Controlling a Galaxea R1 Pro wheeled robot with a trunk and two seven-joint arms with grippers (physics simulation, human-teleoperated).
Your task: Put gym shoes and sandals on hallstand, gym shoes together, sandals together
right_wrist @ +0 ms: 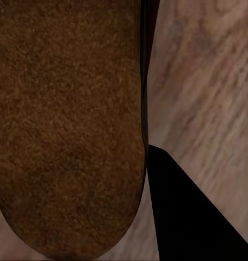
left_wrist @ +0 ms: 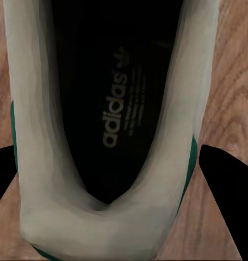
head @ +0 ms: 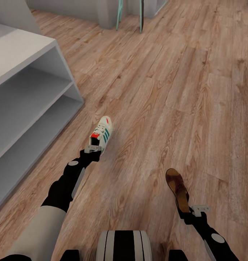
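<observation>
— White leather with green stripes: that is the gym shoe we have at the end of our left arm. The left gripper sits at its heel, behind the tongue with the red-orange patch.

— Are we clamped on it?

— We read it so. In the left wrist view the dark fingers stand on either side of the shoe's heel collar, pressed close against the white wall, and we look straight down into the black insole with its printed logo. Whether the sole is off the corridor floor we cannot tell.

— And our right side?

— Brown leather there. The sandal lies lengthwise ahead of our right gripper, its heel end meeting the gripper. In the right wrist view the brown suede surface is very near the lens, with one dark finger just beside its edge. We take the claw to be closed on the sandal's heel, though one finger is hidden.

— Where is the hallstand?

— To our left. The pale grey hallstand shows its bench top and two open tiers below it. The gym shoe is near the rack's front corner but apart from it, over the wood planks. The sandal is well apart from the rack, on our right side.

— Anything further off?

— Two thin legs, one teal and one dark, stand at the far end of the floor.
</observation>
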